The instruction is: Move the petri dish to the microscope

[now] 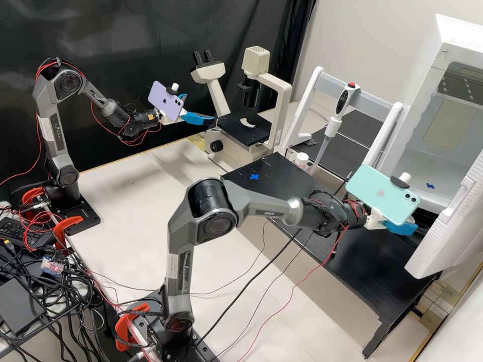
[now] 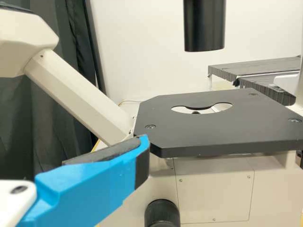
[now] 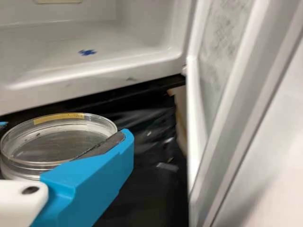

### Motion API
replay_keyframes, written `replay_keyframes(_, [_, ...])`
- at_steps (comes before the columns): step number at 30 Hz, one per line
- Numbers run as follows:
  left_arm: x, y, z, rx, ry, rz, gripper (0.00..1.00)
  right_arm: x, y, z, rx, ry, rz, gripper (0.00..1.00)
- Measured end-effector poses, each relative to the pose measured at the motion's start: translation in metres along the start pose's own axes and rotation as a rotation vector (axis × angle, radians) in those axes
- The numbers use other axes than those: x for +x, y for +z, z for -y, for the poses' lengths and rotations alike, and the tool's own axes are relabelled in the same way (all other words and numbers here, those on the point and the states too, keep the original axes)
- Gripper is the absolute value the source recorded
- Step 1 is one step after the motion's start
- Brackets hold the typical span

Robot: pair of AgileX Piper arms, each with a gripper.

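A black curtain (image 1: 126, 30) hangs beside a pale wall (image 1: 372, 40).

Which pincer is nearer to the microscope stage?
Left. The left pincer hangs just beside the microscope stage; the right pincer, gripping the petri dish, is farther off, in front of the open white cabinet.
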Motion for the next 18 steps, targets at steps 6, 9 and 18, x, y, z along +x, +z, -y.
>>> replay_keyframes(6, [0.000,0.000,0.000,0.000,0.000,0.000,1.00,-0.043,-0.008,0.017,-0.027,-0.017,-0.042,0.00])
replay_keyframes(9, [0.000,0.000,0.000,0.000,0.000,0.000,1.00,-0.067,-0.014,0.025,-0.042,-0.015,-0.076,0.00])
replay_keyframes(18, [0.000,0.000,0.000,0.000,0.000,0.000,1.00,-0.114,-0.049,0.064,-0.092,-0.078,-0.243,0.00])
